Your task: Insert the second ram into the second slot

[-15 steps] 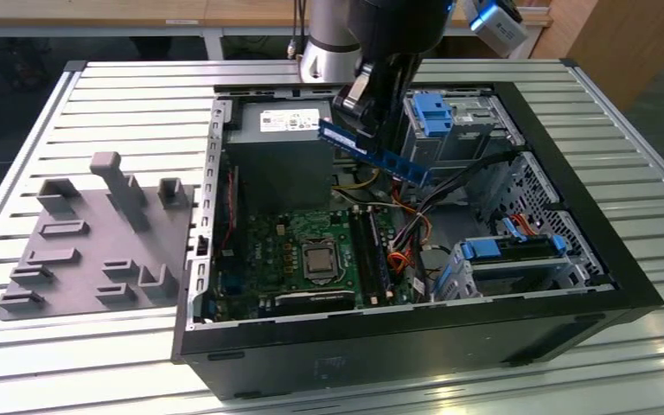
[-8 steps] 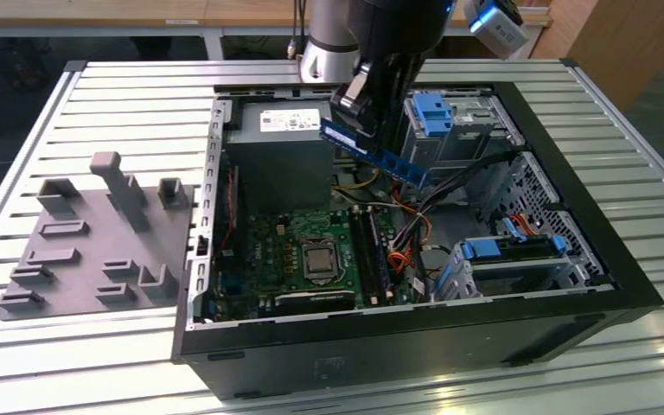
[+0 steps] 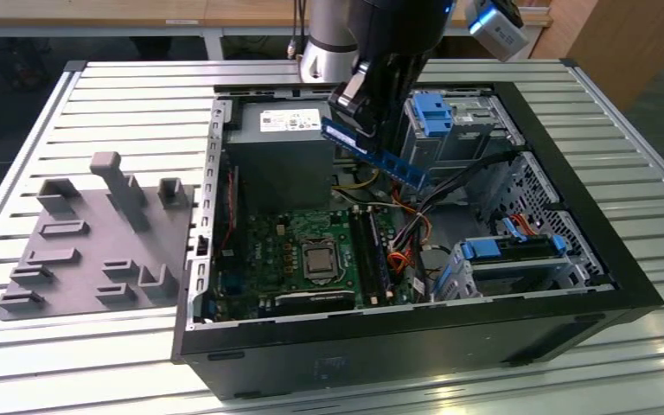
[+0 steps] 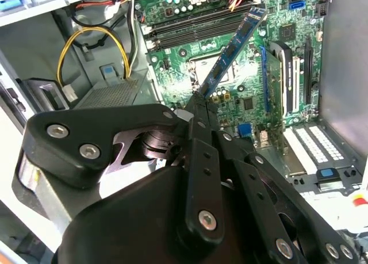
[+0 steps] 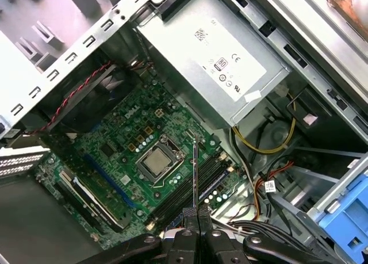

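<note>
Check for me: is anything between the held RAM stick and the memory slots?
Nothing visible. The end effector grips the second ram, tilted, above the motherboard; the memory slots below it lie uncovered.

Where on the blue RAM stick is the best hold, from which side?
Grip the middle of its length, pads on the two flat faces, coming from above the open case. The second ram is thin and long, so the faces offer the only broad surfaces, and a mid-length grip leaves both ends free. The gripper is shut on it about mid-length.
</note>
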Motion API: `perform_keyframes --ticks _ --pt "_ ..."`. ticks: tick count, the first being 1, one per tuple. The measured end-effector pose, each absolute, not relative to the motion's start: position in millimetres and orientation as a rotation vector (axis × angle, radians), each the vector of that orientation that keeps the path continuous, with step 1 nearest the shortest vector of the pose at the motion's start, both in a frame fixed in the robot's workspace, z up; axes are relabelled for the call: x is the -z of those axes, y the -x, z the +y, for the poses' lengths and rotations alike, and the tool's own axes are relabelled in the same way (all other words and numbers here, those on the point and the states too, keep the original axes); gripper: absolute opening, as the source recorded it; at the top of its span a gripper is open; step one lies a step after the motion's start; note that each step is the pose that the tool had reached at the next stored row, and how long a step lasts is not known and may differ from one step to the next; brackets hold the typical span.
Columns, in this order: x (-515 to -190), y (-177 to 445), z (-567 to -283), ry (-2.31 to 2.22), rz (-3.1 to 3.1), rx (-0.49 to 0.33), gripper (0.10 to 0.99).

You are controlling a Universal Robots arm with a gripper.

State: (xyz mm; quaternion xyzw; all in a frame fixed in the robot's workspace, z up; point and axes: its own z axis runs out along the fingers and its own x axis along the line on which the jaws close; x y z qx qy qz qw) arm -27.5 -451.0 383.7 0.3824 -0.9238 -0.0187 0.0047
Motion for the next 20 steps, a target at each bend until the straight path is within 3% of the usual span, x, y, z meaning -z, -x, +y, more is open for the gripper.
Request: perform_keyframes --ticks 20 --pt "-383.6 27.5 -451.0 -1.044 -2.954 0.059 0.114"
